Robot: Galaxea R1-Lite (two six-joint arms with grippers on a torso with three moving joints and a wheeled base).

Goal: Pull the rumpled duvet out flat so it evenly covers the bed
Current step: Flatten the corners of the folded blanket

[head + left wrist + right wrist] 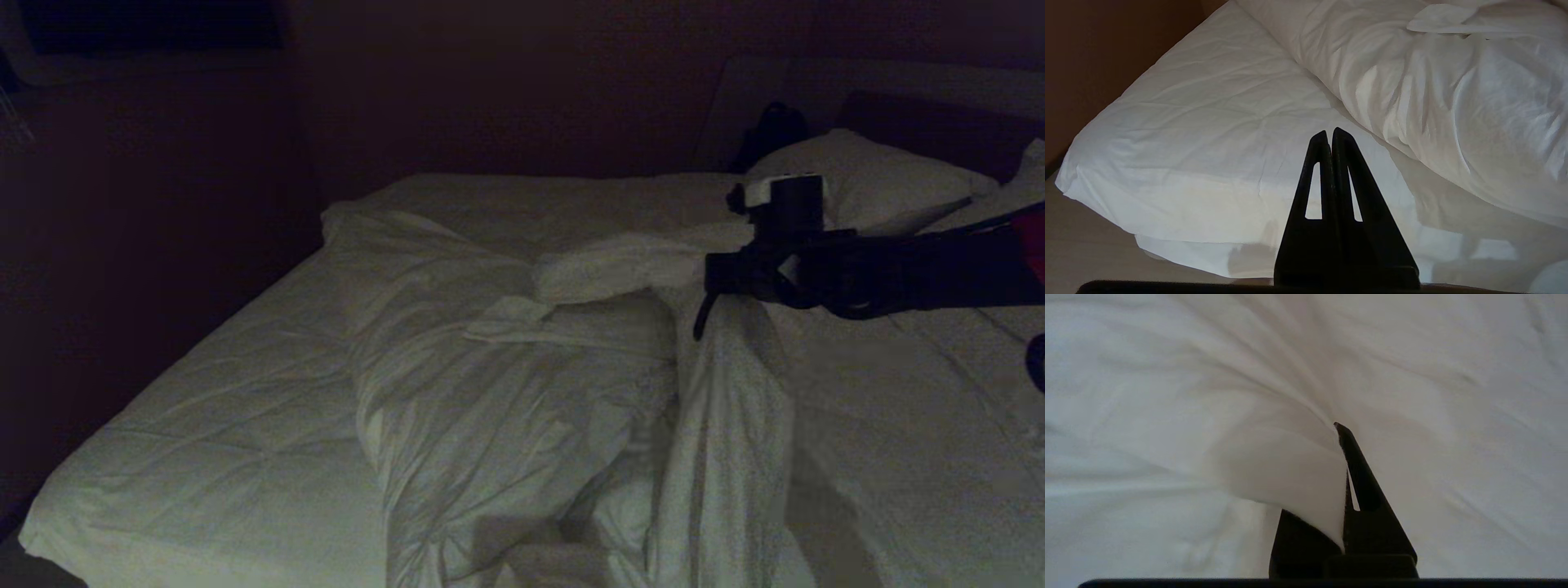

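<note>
1 duvet (522, 384) was seen, bunched in a long rumpled heap down the middle of the 1 bed (220, 441), w/ bare mattress left on both sides. 2 pillows were spotted at the head end, plus a dark object (771, 135) beside one that couldn't be made out. The right gripper (700, 322) was held over the heap's right side; a fold of duvet cloth was shown pinched in its closed jaws in the right wrist view only. The left gripper (1329, 134) was caught only by its own cam, tips pressed together on nothing, near the bed's foot corner.
</note>
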